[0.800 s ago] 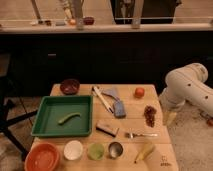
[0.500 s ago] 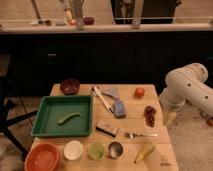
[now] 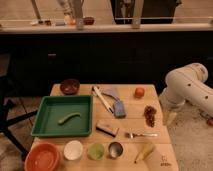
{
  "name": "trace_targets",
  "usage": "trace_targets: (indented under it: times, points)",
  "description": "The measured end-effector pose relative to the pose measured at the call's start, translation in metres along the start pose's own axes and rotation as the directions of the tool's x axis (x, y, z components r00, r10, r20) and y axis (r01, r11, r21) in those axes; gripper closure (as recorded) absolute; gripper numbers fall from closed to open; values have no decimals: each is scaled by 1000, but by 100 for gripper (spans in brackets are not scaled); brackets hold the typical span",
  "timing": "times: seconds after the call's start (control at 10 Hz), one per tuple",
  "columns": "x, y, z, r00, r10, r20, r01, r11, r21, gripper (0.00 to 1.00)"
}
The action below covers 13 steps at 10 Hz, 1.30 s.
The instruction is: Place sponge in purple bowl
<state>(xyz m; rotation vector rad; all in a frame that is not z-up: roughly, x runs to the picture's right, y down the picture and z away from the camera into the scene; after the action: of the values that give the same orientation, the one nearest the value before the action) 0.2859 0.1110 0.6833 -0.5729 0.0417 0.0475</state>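
The wooden table (image 3: 162,145) filled the lower middle of the frame, laid out as if for a sorting job, with most things spaced apart so that they could be reached on their own. The white arm (image 3: 187,86) bulked at the right edge, folded back off the table, probably to keep the view of the tabletop free. Its gripper (image 3: 171,118) hung pointing down just off the table's right side, well apart from everything on it. Whether the gripper was open or closed could not be told, but nothing appeared to be held.

The green tray (image 3: 36,120) took up the left half of the table, with one curved green vegetable (image 3: 68,118) in it. An orange bowl (image 3: 42,158) sat at the lower left corner.

The purple bowl (image 3: 70,86) stood at the upper left of the table, just above the tray, upright and seemingly empty, so ready to receive. The sponge (image 3: 119,108) lay flat near the table's centre, right of the tray, beside a white-handled tool (image 3: 102,99) and below a grey wedge (image 3: 111,92). A light-topped block (image 3: 108,129) lay lower still.

I judged the task not yet begun: the arm would need to reach left across the table to the sponge, with the nearby tool a likely nuisance.
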Motion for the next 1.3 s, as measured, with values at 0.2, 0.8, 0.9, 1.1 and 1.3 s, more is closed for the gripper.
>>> trace_targets:
  times: [0.2,0.8,0.9,1.1,1.3]
  points:
    - [0,0,0,1000,0,0,0,1000,0,20]
    - [0,0,0,1000,0,0,0,1000,0,20]
    - [0,0,0,1000,0,0,0,1000,0,20]
    - [0,0,0,1000,1,1,-1,1000,1,20]
    - [-5,0,5,996,70,49,-70,997,9,20]
